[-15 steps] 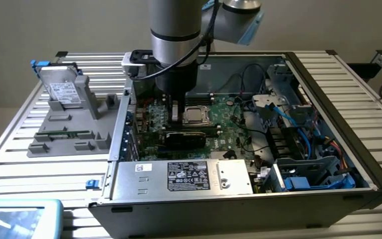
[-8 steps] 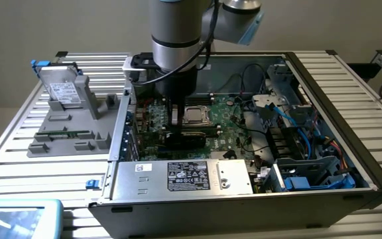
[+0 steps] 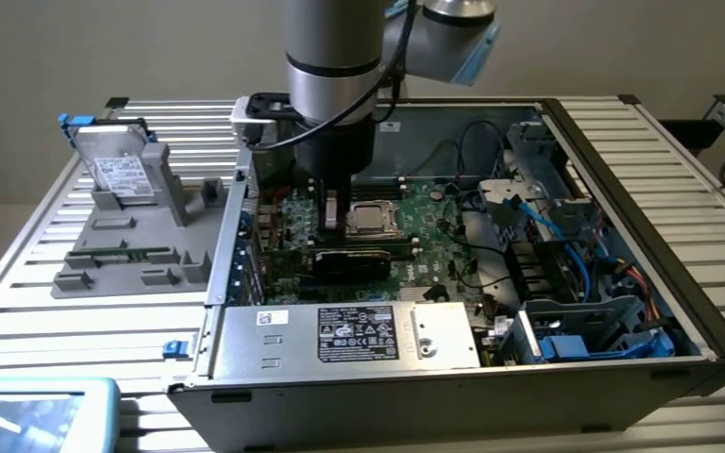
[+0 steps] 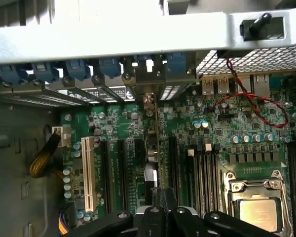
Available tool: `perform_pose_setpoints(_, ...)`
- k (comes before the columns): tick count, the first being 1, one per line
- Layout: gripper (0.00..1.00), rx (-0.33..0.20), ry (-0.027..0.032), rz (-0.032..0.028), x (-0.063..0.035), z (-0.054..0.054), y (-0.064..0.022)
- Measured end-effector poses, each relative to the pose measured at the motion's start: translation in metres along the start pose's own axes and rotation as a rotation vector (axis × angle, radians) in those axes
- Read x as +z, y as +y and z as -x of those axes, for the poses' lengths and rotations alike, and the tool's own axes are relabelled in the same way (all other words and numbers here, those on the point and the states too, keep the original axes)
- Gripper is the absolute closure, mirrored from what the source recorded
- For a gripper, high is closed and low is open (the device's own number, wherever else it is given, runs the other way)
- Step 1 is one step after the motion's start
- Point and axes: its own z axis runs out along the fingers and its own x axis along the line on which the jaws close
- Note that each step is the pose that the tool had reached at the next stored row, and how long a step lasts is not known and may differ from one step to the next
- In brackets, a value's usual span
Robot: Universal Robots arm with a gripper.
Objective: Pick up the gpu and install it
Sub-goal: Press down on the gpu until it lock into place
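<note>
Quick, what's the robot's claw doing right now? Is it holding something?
Gripper: closed on nothing, held over the motherboard slots.
</note>
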Motion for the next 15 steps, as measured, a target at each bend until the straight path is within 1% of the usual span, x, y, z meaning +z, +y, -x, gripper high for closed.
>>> perform_pose_setpoints(5, 0.88, 0.001, 0.0001, 0.0001, -0.0228, 0.000, 0.0010)
perform_pose_setpoints(7, 0.88, 0.001, 0.0007, 0.0007, -0.0296, 0.000, 0.0012)
perform_pose_setpoints(15, 0.88, 0.001, 0.0005, 0.0006, -0.0300, 0.000, 0.0013)
